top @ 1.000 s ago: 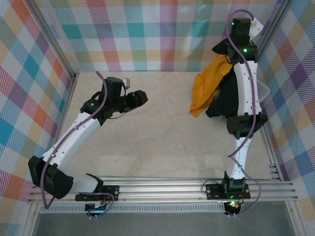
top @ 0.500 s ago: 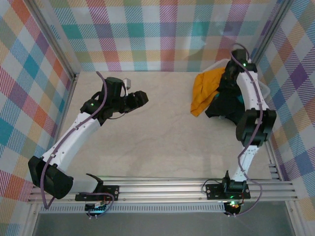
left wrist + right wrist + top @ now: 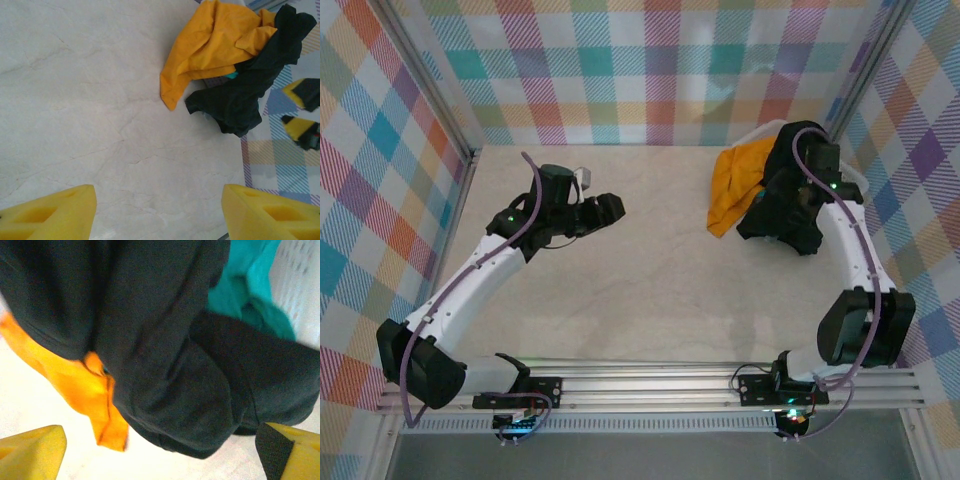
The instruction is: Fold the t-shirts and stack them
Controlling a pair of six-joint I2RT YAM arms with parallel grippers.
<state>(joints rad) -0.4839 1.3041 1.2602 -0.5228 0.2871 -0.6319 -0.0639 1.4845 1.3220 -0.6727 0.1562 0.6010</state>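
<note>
**Top view.** Left gripper (image 3: 607, 209) hangs over the bare table (image 3: 650, 290), well to the left of the black t-shirt (image 3: 780, 215). Its arm is bent at the elbow, with the forearm slanting up and rightward. The right arm folds sharply at its elbow and arches back, so that its wrist stands directly above the black t-shirt. An orange-yellow t-shirt (image 3: 735, 185) lies crumpled against the black t-shirt's left edge.

**Left wrist view.** The left gripper's yellow fingers (image 3: 50, 215) stand wide apart with only bare table between them. The black t-shirt lies far ahead, with the orange-yellow one overlapping its upper left.

**Right wrist view.** Right gripper (image 3: 160, 452) points down at the black t-shirt. Its fingers are spread wide at either side of the cloth's near fold and grip nothing. A teal t-shirt (image 3: 245, 285) shows just beyond the black t-shirt, touching it, with the white basket (image 3: 300, 270) beside the teal one.
</note>
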